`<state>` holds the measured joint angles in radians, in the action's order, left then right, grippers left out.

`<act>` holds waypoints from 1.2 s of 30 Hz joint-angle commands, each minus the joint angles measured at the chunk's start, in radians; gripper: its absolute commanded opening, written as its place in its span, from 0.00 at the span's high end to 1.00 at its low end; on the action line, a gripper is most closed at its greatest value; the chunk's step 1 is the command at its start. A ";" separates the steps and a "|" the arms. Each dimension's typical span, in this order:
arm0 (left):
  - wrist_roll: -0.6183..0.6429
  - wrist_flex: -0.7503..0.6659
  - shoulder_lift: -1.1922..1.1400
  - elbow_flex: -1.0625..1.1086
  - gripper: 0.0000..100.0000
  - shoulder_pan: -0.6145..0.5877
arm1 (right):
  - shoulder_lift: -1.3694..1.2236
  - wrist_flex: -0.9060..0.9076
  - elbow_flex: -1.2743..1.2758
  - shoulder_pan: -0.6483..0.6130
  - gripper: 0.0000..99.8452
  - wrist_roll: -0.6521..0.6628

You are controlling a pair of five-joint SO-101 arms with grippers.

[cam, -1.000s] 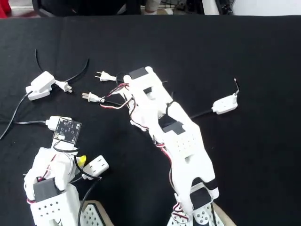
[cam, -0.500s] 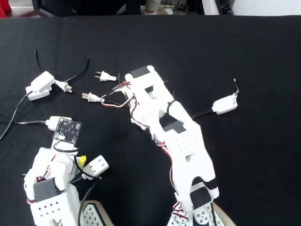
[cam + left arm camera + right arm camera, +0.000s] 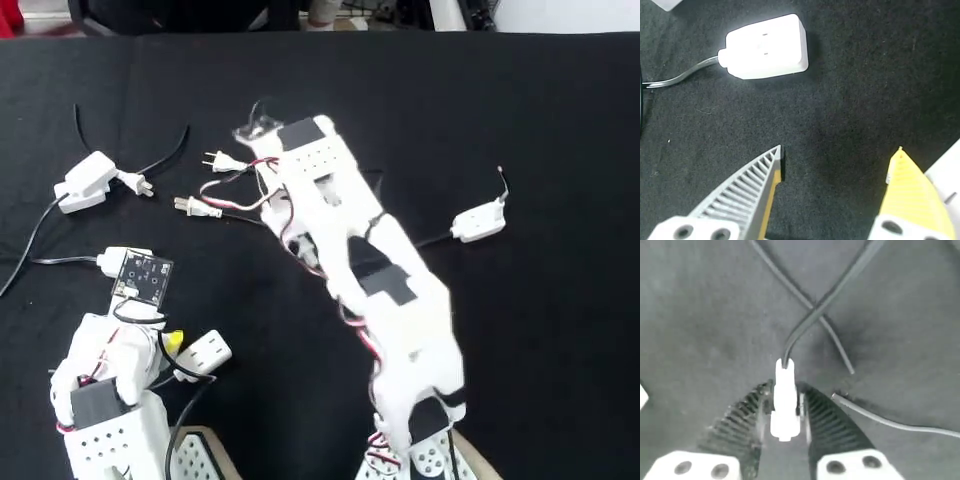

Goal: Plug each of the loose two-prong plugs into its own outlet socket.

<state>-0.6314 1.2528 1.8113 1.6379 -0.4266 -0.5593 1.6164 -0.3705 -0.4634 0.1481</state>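
Note:
My right gripper is shut on a white two-prong plug whose black cord runs away over the cloth. From above, this gripper is near the middle, hidden under the arm. Two loose plugs lie just to its left. A white outlet socket lies at the far left with another plug at its end. Another socket lies at the right. My left gripper is open over bare cloth, a short way from a white socket, which lies beside that arm.
A black cloth covers the table. Thin black cords cross ahead of the held plug. A cord trails from the left socket toward the table's left edge. My right arm spans the middle of the table.
My right arm has stretched farther toward the back left, and its camera board now shows beyond the wrist. The left arm and the loose plugs have not moved.

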 commanded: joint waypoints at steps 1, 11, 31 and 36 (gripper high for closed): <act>-0.005 0.000 0.008 -0.005 0.67 0.010 | 0.216 -0.199 0.242 -0.023 0.97 -0.037; -0.005 0.002 0.008 -0.005 0.67 0.010 | 0.618 -0.916 1.023 -0.038 0.97 -0.074; -0.005 0.006 0.008 -0.008 0.67 0.010 | 0.932 -1.172 1.442 -0.041 0.87 -0.115; -0.005 0.006 0.008 -0.008 0.67 0.010 | 0.932 -1.128 1.431 -0.064 0.87 -0.121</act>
<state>-0.6314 1.2528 1.8113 1.6379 -0.4266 0.3368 0.4703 1.1132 -0.5094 0.0391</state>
